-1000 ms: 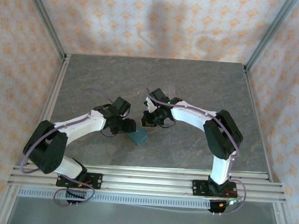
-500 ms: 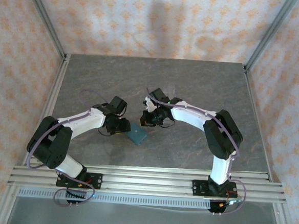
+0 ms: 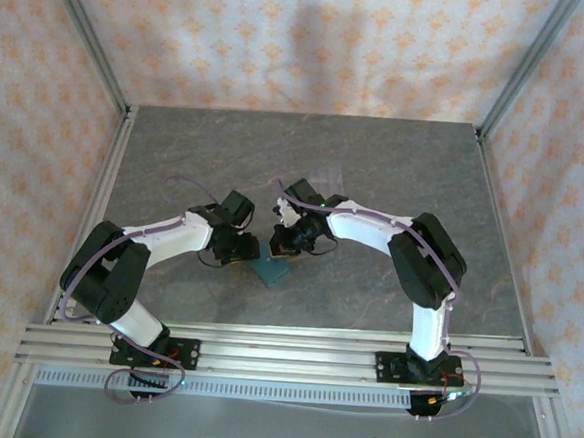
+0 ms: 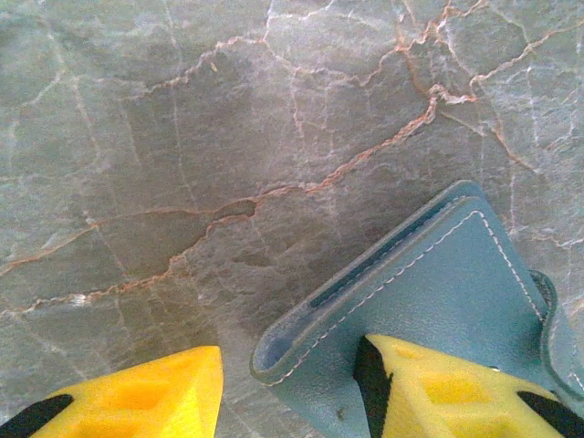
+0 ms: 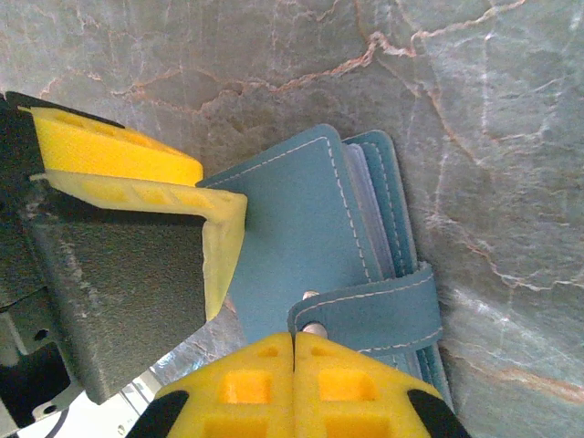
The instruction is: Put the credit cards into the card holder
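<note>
Teal card holder (image 3: pixel 268 271) with pale stitching, lying on the grey marble-look table (image 3: pixel 396 166) about mid-width, toward the near side, right between the two claws. From overhead it's just a small rectangle set at a slant, its long side running from back left to front right. The right wrist view adds the strap (image 5: pixel 374 310) and its little snap (image 5: pixel 311 326) lying across the leaves. Left claw (image 4: pixel 290 351) is spread, one finger on the top leaf and the other over bare table. Right claw (image 5: pixel 294 342) is pressed together at the strap.
</note>
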Motion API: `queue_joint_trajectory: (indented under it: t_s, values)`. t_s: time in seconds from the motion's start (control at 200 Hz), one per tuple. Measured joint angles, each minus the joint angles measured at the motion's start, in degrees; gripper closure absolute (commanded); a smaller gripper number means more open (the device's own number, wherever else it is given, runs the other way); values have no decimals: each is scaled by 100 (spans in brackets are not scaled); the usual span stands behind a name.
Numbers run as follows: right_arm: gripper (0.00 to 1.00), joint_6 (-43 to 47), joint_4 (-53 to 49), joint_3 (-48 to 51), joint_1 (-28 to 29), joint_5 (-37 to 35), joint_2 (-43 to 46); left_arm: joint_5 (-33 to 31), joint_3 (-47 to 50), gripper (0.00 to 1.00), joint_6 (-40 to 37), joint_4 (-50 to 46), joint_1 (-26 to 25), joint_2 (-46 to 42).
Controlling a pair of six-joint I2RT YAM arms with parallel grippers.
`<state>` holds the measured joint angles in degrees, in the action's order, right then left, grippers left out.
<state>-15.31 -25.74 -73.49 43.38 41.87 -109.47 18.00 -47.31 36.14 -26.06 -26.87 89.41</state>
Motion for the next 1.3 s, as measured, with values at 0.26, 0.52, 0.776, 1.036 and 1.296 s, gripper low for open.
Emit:
queue_joint_trajectory:
  t_s: [0.26, 0.52, 0.776, 1.036, 1.296]
  values:
    - [100, 39, -39, -76, 11, 57, -98, -22, 0, 54, 2, 2, -13, 0]
    - [100, 37, -37, -164, 59, 125, -291, -22, 2, 55, 2, 17, -15, 0]
    - [100, 37, -39, -186, 74, 127, -332, -22, 2, 55, 2, 17, -15, 0]
    - [100, 39, -98, -238, 107, 87, -380, -20, 2, 55, 2, 17, -15, 0]
    - [100, 39, -109, -256, 160, -33, -407, -22, 2, 55, 4, 20, -15, 0]
